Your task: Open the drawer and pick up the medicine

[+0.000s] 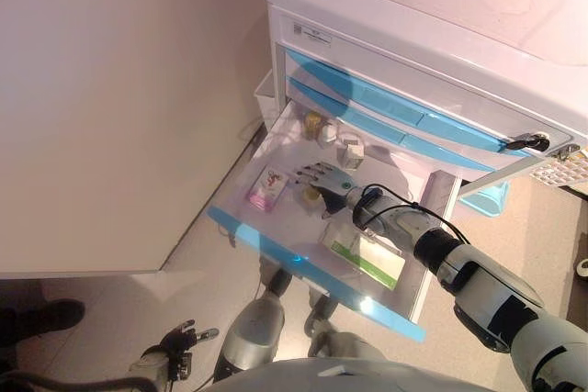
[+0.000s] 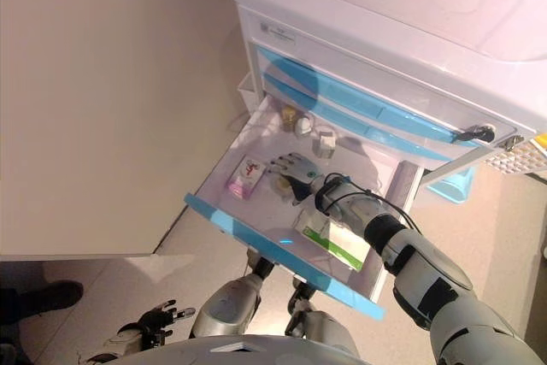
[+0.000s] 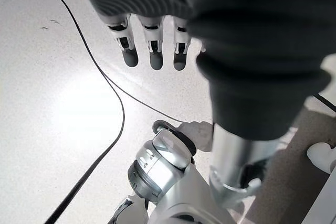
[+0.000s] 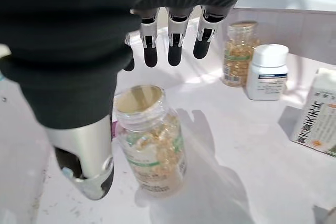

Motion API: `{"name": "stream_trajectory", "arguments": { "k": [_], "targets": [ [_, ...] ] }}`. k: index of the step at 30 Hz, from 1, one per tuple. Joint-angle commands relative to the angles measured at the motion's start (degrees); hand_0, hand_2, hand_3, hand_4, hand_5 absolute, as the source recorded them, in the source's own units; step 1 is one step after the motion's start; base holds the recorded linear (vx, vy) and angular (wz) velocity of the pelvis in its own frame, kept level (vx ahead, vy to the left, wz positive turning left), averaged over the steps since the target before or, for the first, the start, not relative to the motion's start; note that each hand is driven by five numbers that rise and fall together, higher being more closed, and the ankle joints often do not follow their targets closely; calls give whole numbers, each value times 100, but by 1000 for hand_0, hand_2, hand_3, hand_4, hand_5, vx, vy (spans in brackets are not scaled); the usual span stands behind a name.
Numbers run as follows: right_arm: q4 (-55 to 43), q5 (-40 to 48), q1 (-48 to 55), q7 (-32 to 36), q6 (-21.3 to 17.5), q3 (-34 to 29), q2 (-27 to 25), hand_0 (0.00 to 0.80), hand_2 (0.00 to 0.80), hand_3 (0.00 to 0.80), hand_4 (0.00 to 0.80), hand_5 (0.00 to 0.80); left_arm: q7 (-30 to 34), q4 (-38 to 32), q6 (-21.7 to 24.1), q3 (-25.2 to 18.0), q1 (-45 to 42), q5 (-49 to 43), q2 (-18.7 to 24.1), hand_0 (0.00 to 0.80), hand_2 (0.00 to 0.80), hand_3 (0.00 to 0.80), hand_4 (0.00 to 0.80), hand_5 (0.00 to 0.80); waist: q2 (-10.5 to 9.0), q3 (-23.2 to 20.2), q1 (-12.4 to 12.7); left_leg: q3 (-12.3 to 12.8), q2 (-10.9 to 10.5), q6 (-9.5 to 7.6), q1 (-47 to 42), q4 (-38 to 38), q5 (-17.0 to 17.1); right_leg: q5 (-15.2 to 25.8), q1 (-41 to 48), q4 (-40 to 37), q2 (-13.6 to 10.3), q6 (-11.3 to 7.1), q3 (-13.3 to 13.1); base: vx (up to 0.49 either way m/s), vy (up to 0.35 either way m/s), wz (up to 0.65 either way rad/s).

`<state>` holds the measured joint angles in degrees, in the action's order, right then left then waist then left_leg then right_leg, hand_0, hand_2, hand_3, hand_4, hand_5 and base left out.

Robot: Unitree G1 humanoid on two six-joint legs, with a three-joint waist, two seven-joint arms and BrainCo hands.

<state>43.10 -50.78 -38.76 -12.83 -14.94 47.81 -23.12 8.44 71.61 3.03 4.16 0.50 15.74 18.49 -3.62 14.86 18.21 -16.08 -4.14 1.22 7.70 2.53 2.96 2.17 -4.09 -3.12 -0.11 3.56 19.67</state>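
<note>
- White plastic forms the cabinet (image 1: 432, 6) filling the upper right of both eye views, with blue-fronted drawers stacked down its face.
- One drawer (image 1: 312, 268) is pulled fully out toward the lower centre of the frame; its blue front runs diagonally from centre left to lower right.
- Reaching in from the lower right, the right hand (image 1: 323, 181) hovers over the middle of the drawer floor, its fingers straight and spread, curled round nothing.
- In the right wrist view the right hand's fingertips (image 4: 175, 56) point toward the drawer's left side and its thumb hangs beside a clear bottle (image 4: 151, 148) of yellow capsules, which stands upright just below the palm with its mouth covered. I cannot tell whether the thumb touches the bottle.
- That same bottle shows in the eye views as a small yellowish spot (image 1: 313, 196) right under the hand.
- At the back of the drawer stand a second capsule bottle (image 4: 239, 53) and, just beside it, a white bottle (image 4: 268, 72) with a white cap; a white carton (image 4: 317, 116) stands near them at the frame's right edge.
- A pink box (image 1: 267, 190) lies flat on the drawer floor left of the hand, apart from it.
- A green-and-white box (image 1: 367, 259) lies near the drawer front, below the right forearm.
- Low in the lower left of the eye views, the left hand (image 1: 179, 341) hangs over the floor, well apart from the cabinet, with fingers loosely extended and empty.
</note>
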Motion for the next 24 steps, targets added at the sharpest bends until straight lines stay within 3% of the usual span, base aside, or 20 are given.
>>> {"name": "stream_trajectory", "arguments": {
  "k": [1,18,19,24],
  "targets": [
    [-152,-26,-127,-163,25,108,236,0,0,0,0,0,21,297,115,108,-30,-130,43,0,0,0,0,0,-151,108,90,9,-217,-72,5,-412,-65,-625,270,599,-93,-368,44,0,0,0],
    [-24,6,-177,-246,82,90,286,0,0,0,0,0,34,293,126,130,-5,-108,53,0,0,0,0,0,-160,147,108,3,-222,-86,-5,-406,-67,-619,278,606,-80,-362,56,0,0,0],
    [-20,15,-176,-253,84,88,289,60,60,60,60,60,39,292,124,130,-5,-102,57,0,0,0,0,0,-160,148,108,5,-221,-88,-4,-404,-67,-620,277,608,-80,-362,55,0,0,0],
    [24,-33,-154,-315,57,82,293,163,163,163,163,163,70,284,125,124,-10,-99,75,0,0,0,0,0,-153,149,118,1,-220,-92,-19,-424,-58,-608,291,593,-80,-369,62,0,0,0]
  ]
}}
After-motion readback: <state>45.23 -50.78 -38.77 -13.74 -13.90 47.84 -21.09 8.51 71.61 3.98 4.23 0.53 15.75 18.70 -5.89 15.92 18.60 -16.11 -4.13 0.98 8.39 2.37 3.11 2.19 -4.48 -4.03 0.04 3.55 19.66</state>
